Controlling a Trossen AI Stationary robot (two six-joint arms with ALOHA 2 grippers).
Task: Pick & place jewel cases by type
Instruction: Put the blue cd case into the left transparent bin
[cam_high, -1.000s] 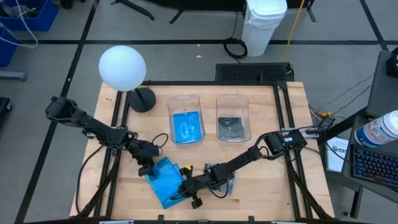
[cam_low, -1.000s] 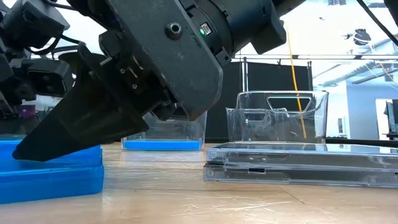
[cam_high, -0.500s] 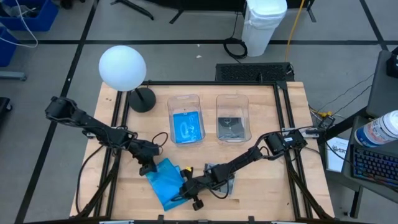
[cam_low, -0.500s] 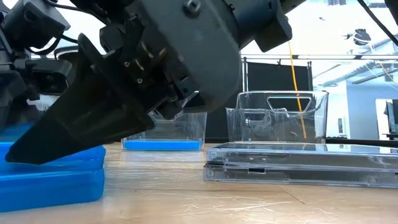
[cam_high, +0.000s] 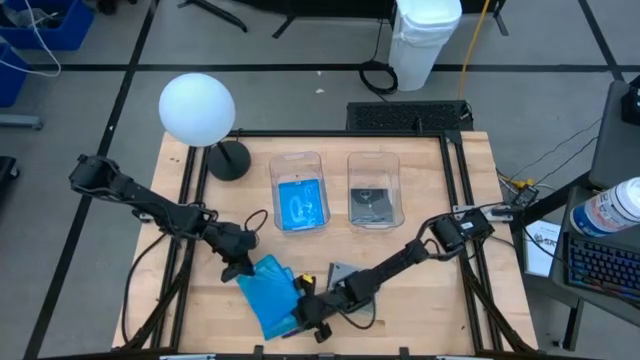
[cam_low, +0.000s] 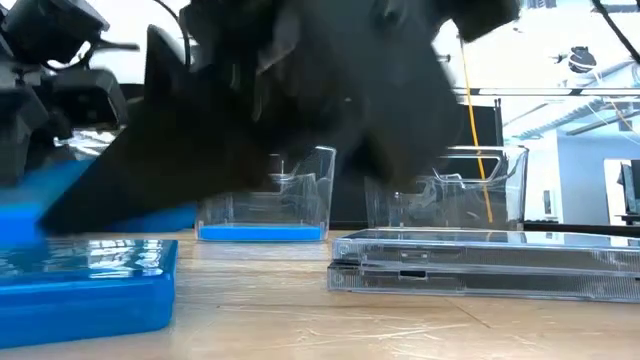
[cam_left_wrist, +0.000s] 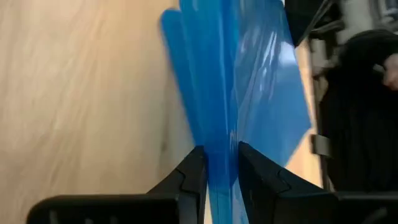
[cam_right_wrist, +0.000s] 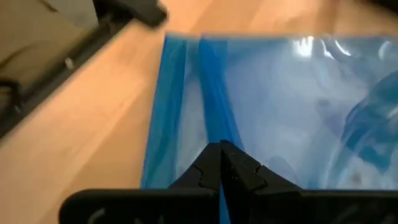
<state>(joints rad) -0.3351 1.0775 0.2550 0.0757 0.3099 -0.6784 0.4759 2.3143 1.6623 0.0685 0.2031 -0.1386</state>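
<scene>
Front of table crowded, back corners open

Both arms cross over the blue cases near the front edge; two tubs and a lamp block the back; bare wood lies right.

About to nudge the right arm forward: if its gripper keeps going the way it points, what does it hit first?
The right gripper, fingers shut, points straight at the blue jewel cases; their near edge comes first, apparently already at the fingertips, though depth is unclear.

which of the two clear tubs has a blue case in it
The left tub, nearer the white globe lamp: a blue case lies in it. The right tub holds a grey see-through one.
</scene>
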